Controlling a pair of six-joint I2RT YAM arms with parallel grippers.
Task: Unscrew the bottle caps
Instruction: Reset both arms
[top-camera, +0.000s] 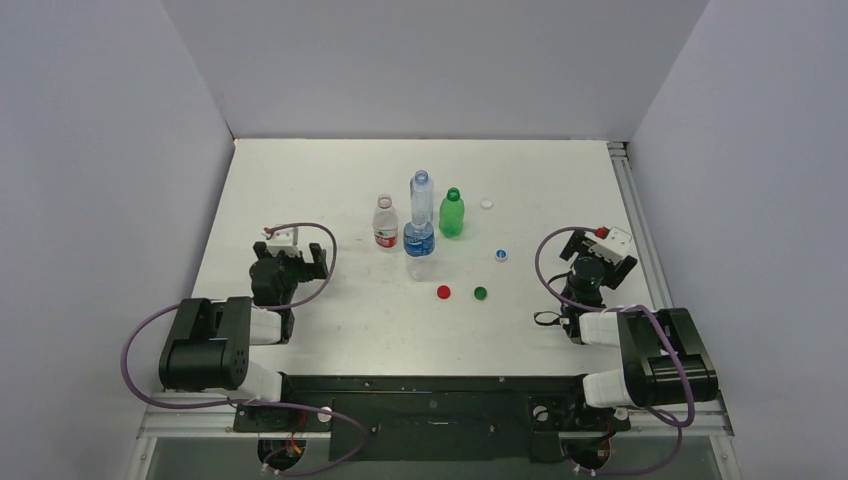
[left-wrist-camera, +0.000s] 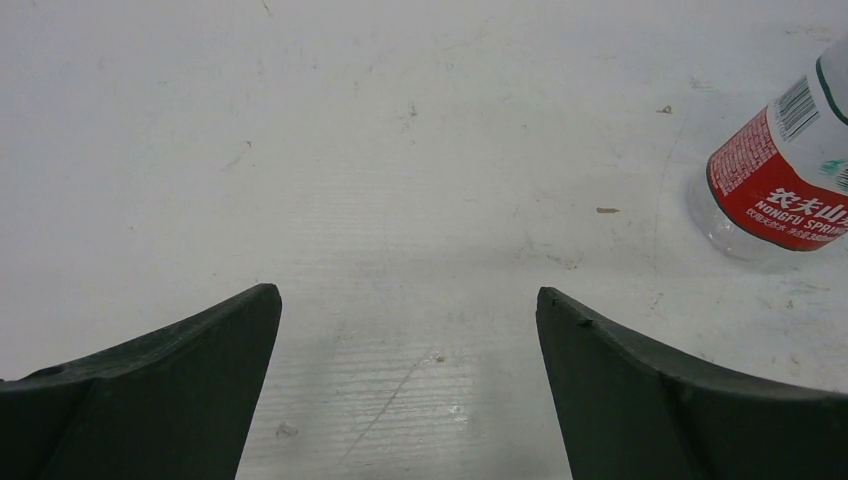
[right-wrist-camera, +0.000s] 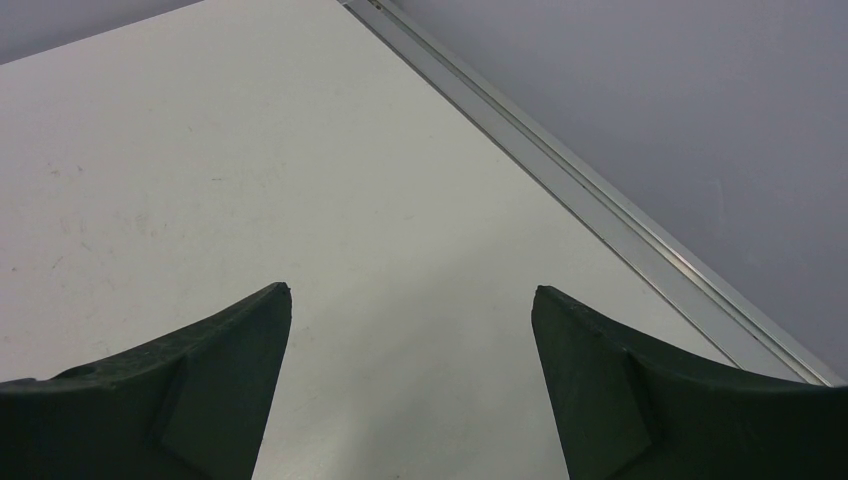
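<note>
Bottles (top-camera: 452, 213): probably light, thin-walled, tippy; grasp mid-body.
Caps (top-camera: 443, 292): loose, tiny, light.
Left gripper (left-wrist-camera: 408, 290): jaws apart, empty.
Right gripper (right-wrist-camera: 411, 289): jaws apart, empty.

Bottles (top-camera: 419, 240) upright in a close row, middle of table (top-camera: 300, 180), far half. Near caps (top-camera: 444, 292) lie side by side on table before the row. Right cap (top-camera: 501, 254) sits right of the row; far cap (top-camera: 487, 204) behind it, near the endmost bottle.
</note>
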